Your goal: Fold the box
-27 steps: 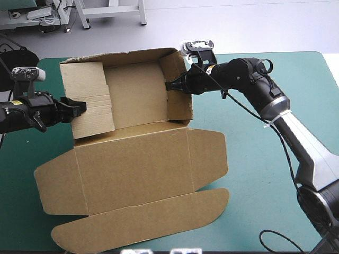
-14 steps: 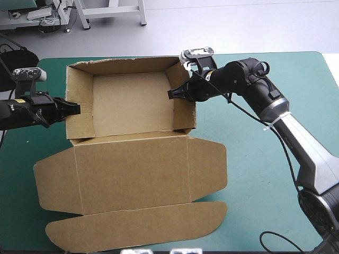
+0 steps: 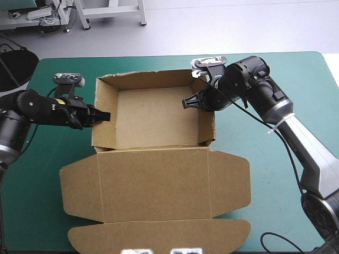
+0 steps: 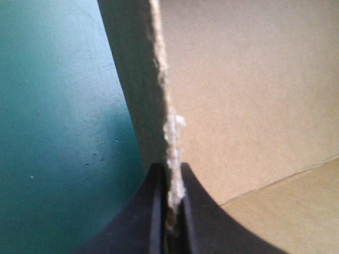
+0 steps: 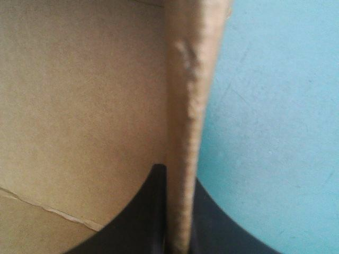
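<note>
Gripping both side walls at once looks the right way to do this. The box is held above the bench as an open tray, teal-green cover showing all round it, with its lid lying flat on the box's near side. The left pincer is clamped on the left wall and the right pincer on the right wall, one finger inside the box and one outside. I'd judge the step is lowering the box to the bench. Both arms should move evenly without twisting, because the left wall's top edge looks frayed and might tear. Release only once the box rests on the bench.
</note>
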